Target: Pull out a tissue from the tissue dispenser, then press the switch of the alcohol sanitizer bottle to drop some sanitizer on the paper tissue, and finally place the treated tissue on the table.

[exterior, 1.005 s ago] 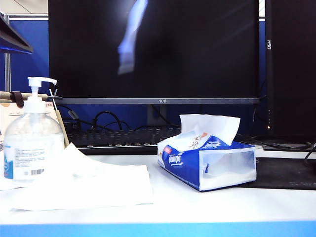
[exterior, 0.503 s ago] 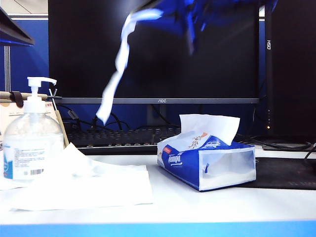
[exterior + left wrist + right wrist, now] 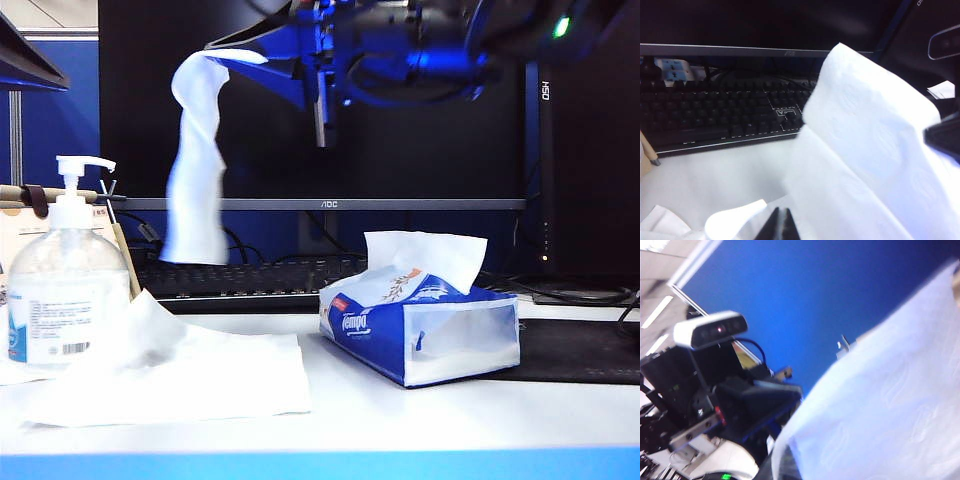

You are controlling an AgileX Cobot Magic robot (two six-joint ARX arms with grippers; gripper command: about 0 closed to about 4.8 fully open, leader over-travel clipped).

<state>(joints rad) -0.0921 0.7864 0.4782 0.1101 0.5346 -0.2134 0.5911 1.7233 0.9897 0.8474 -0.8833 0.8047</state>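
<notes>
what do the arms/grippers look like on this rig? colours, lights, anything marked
Exterior view: the right gripper is a dark wedge lit blue, on a bulky black arm with a green indicator light. Left gripper: only a black pointed tip shows in its wrist view. The right wrist view shows a black arm carrying a grey camera bar, blue cable and green light. No legible markings.

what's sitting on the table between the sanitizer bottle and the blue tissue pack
In the exterior view, a flat white sheet lies on the table between the alcohol sanitizer bottle and the tissue dispenser.
</notes>
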